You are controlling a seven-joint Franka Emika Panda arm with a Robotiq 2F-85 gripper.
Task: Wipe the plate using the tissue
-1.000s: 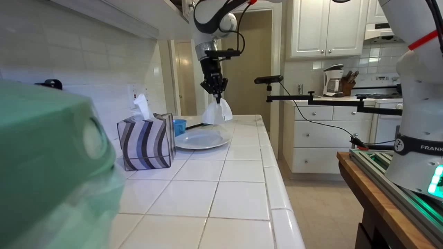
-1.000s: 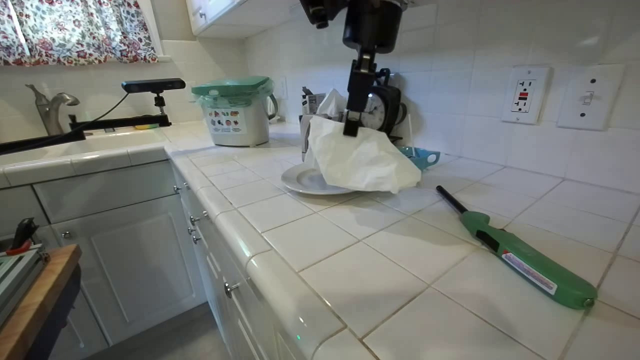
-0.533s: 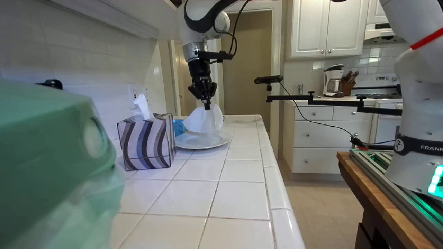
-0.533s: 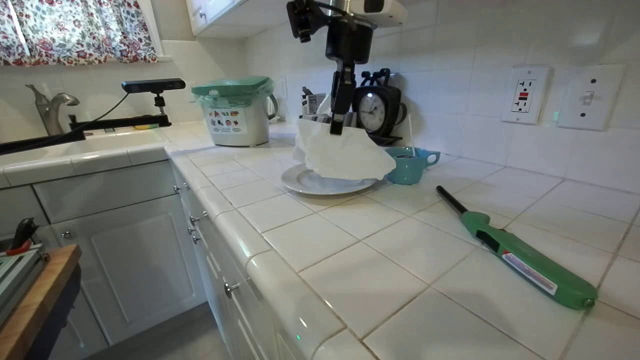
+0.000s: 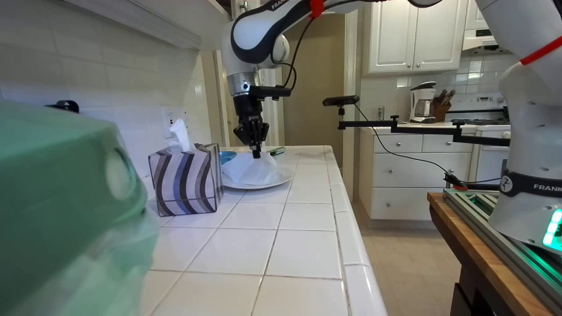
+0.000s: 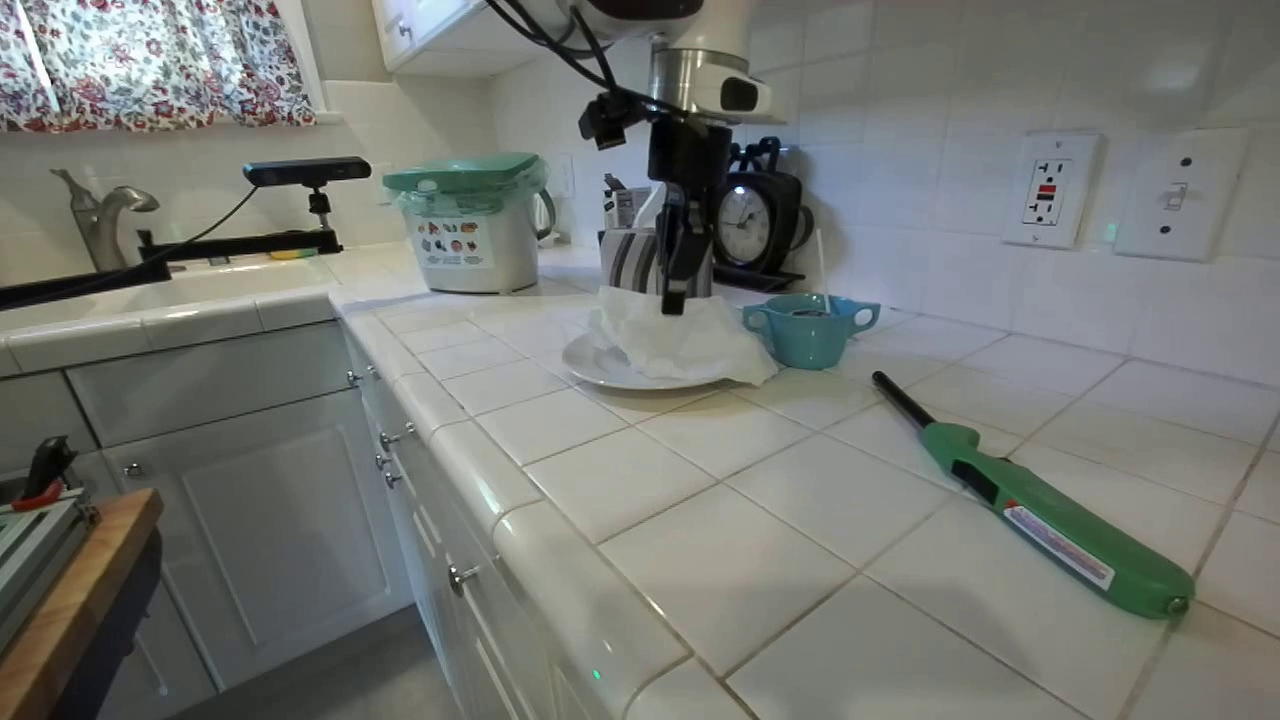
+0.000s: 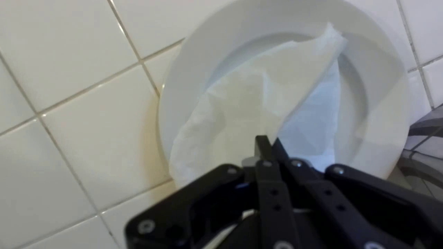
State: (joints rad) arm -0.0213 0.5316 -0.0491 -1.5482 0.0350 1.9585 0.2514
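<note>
The pale white round plate lies flat on the tiled counter; its rim shows in both exterior views [image 5: 285, 177] [image 6: 590, 368] and in the wrist view [image 7: 384, 103]. The white tissue [image 5: 252, 170] is a loose, folded sheet, draped low over the plate. In an exterior view the tissue [image 6: 690, 345] hangs past the plate's rim towards the blue cup. My gripper [image 5: 256, 154] points down above the plate, also in an exterior view [image 6: 674, 303]. In the wrist view its fingertips [image 7: 271, 141] are closed on the tissue [image 7: 238, 100]. The plate's middle is mostly covered.
A striped tissue box [image 5: 186, 182] stands beside the plate. A blue cup [image 6: 810, 338] and a black clock [image 6: 750, 220] are near the wall. A green lighter [image 6: 1050, 530] lies on the counter. A green-lidded bin [image 6: 470, 230] stands farther along. The counter has a rounded edge [image 5: 351, 245].
My gripper has moved over the plate, towards the wall side, and then down, carrying the tissue. The tissue hung in the air before and now rests low over the plate.
</note>
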